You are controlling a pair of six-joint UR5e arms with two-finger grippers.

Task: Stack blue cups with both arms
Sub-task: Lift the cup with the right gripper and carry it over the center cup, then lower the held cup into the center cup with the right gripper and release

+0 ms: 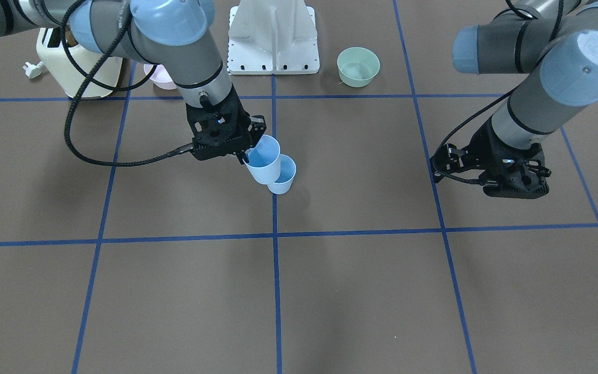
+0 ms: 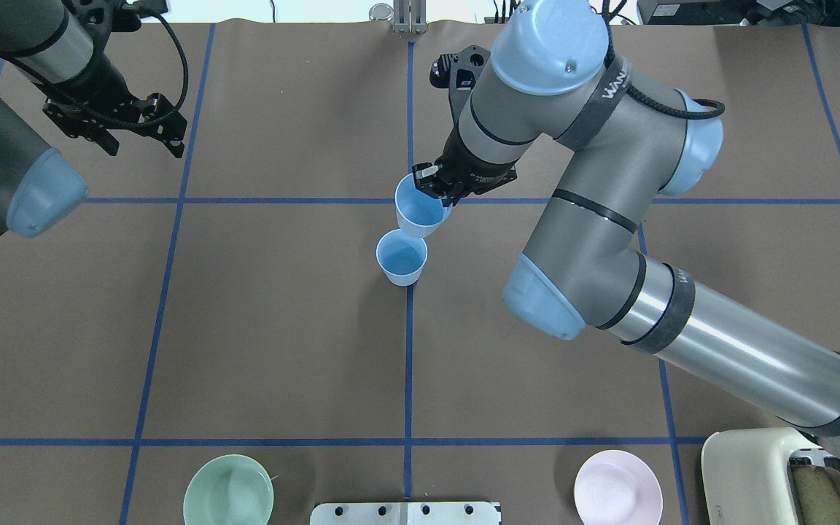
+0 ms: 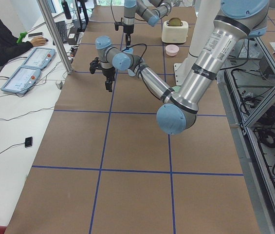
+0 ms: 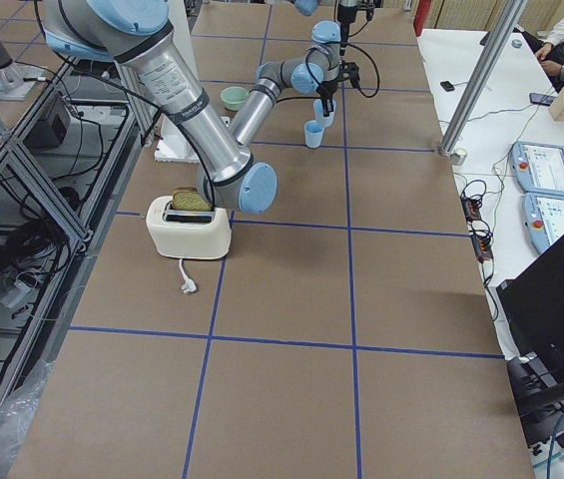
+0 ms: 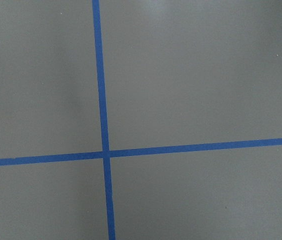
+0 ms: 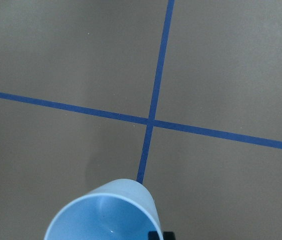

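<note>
My right gripper is shut on the rim of one blue cup and holds it tilted above the table. The other blue cup stands upright on the table, just below and beside the held one. In the front-facing view the held cup overlaps the standing cup, with the right gripper at its rim. The right wrist view shows the held cup's mouth. My left gripper hangs open and empty far off to the left; it also shows in the front-facing view.
A green bowl, a white pedestal and a pink bowl stand along the robot's edge. A cream toaster sits under the right arm. Blue tape lines cross the brown table.
</note>
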